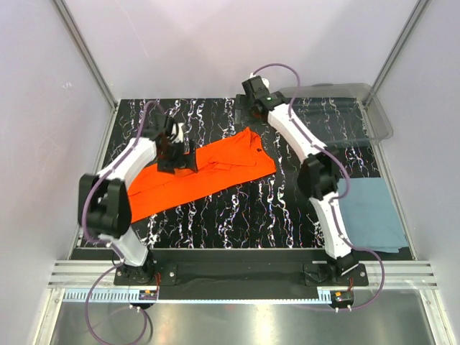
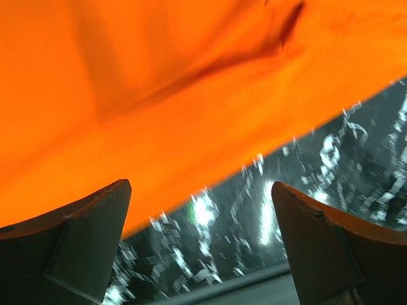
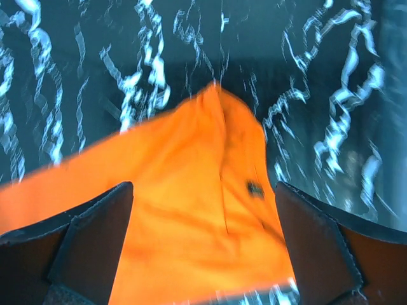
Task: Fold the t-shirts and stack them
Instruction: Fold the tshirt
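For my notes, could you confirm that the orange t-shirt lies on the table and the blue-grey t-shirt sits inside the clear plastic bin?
Not quite: the top external view shows the blue-grey t-shirt on the table too, outside the clear plastic bin.

One t-shirt (image 1: 215, 176) central on the table (image 1: 273, 208), second t-shirt (image 1: 370, 215) at its right edge, bin (image 1: 377, 118) behind.

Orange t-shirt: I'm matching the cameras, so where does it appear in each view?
Top external: the orange t-shirt lies left of centre.
Left wrist: the orange t-shirt fills the upper left.
Right wrist: the orange t-shirt sits lower centre, one corner pointing up.
Shared landmark: the black, white-veined tabletop.
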Robot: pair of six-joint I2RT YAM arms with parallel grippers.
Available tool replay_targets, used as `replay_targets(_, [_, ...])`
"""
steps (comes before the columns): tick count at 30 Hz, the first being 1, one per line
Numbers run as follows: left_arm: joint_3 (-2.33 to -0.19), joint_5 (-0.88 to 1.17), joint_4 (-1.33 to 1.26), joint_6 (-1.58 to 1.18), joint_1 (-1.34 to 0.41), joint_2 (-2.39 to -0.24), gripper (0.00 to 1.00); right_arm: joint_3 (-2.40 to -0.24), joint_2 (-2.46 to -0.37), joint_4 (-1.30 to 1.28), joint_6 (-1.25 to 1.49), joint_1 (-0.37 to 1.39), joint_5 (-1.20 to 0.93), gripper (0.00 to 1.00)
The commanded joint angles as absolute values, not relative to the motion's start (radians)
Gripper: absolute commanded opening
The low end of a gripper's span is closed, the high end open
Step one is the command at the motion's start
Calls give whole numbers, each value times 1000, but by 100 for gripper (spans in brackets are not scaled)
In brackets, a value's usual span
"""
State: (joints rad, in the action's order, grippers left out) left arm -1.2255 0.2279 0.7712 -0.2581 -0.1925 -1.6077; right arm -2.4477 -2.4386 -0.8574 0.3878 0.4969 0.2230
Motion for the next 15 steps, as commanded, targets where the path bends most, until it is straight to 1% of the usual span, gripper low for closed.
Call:
replay_targets(1, [-1376,224,774,-37,-202,-1732,99,-2321,-2189,-891,316,509,189,100])
replay_targets(2, [-1394,251,779,-8,-204,-1753,99,-2221,-2101,-891,318,508,184,100])
replay_targets(4, [-1427,329,772,52,-210,-1802,99,-2120,-1977,-893,328,503,170,100])
replay_targets(5, [-1448,333,769,67,-234,-1816,99,-2024,-1936,-891,342,500,152,100])
replay_targets(6, [-1459,322,762,96,-254,-1830,99,-1978,-1901,-891,348,497,143,100])
replay_targets(10, [-1525,129,738,98,-351,-1923,99,-1714,-1700,-887,402,468,89,100])
replay_targets(15, [-1554,72,646,91,-406,-1976,99,-1504,-1504,-881,440,463,84,100])
